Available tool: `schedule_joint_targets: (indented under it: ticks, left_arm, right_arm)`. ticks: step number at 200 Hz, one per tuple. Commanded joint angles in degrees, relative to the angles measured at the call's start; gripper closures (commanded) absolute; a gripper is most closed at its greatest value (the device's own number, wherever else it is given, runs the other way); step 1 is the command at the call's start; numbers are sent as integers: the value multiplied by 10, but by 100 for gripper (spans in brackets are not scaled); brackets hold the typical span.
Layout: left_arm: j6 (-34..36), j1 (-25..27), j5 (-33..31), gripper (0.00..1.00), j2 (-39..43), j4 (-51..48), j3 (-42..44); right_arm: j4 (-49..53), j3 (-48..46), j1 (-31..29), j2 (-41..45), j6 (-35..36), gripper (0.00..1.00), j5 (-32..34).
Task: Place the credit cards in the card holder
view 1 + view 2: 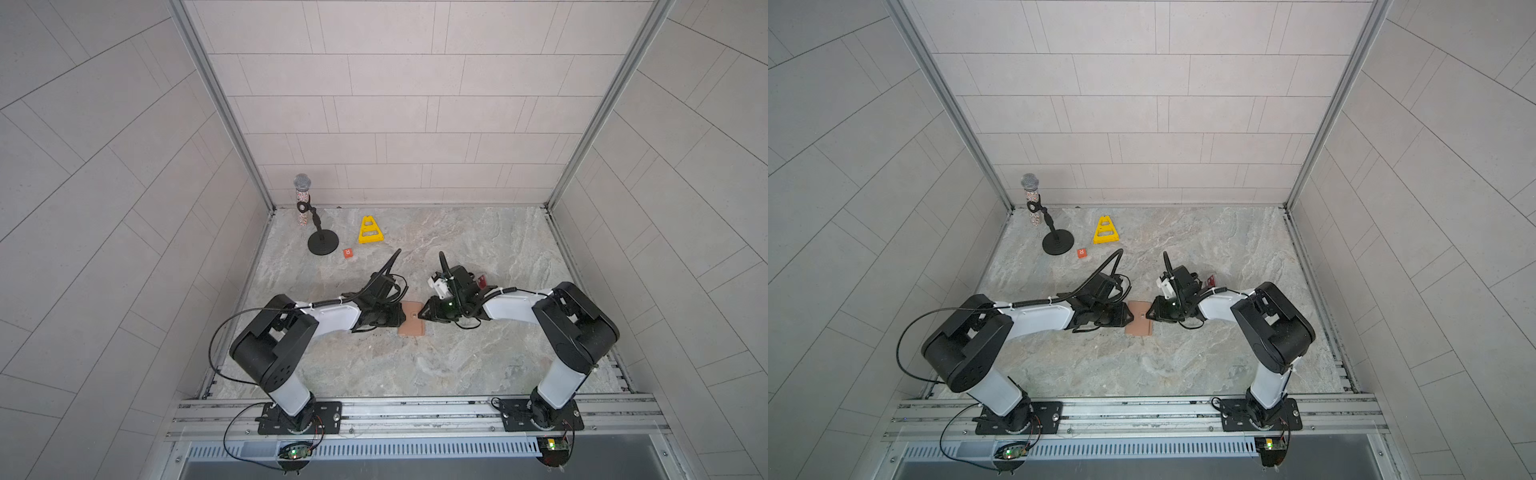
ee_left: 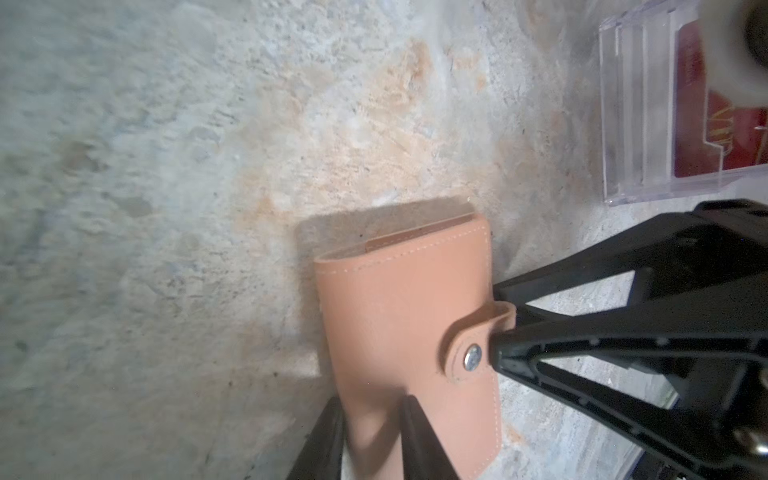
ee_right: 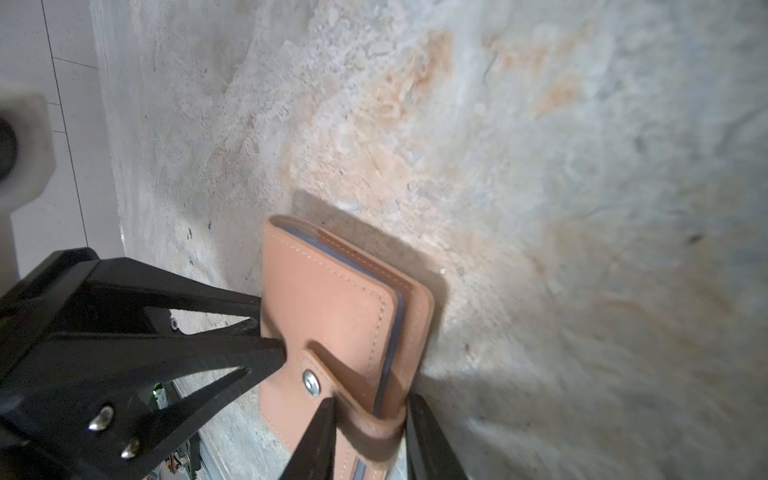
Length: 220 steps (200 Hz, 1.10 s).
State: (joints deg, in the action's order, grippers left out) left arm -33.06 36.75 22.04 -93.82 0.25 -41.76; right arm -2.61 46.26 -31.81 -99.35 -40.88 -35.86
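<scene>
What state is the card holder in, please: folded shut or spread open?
Folded shut: the card holder has its covers together, its tab wrapped round onto the snap.

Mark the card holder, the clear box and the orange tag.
card holder (image 1: 411, 326): a top view, bare tan cover.
clear box (image 2: 636, 108): left wrist view, ribbed clear wall.
orange tag (image 1: 348, 253): a top view, middle of its face.

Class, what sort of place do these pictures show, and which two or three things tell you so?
Probably a robot test booth, not a real room: a left arm and right arm bolted to an aluminium rail, tile-patterned walls boxing in a marble-look table, and a prop microphone.
</scene>
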Motion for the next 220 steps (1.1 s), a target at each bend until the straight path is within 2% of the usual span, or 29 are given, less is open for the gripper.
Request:
schedule_joint_targets:
  ticks: [1,133,194,220]
  left_arm:
    - [-1,7,-1,72,-24,-12,6]
    - [-6,7,-9,73,-36,-14,0]
    - [-5,7,-8,73,-42,-14,-4]
    - [-5,7,-10,73,-44,-13,-2]
  right_arm:
    - [24,4,-14,-28,13,69,-9]
    - [108,40,-28,-53,71,72,-16]
    - [116,46,-33,-63,85,73,-33]
    - [99,42,-33,-64,78,67,-44]
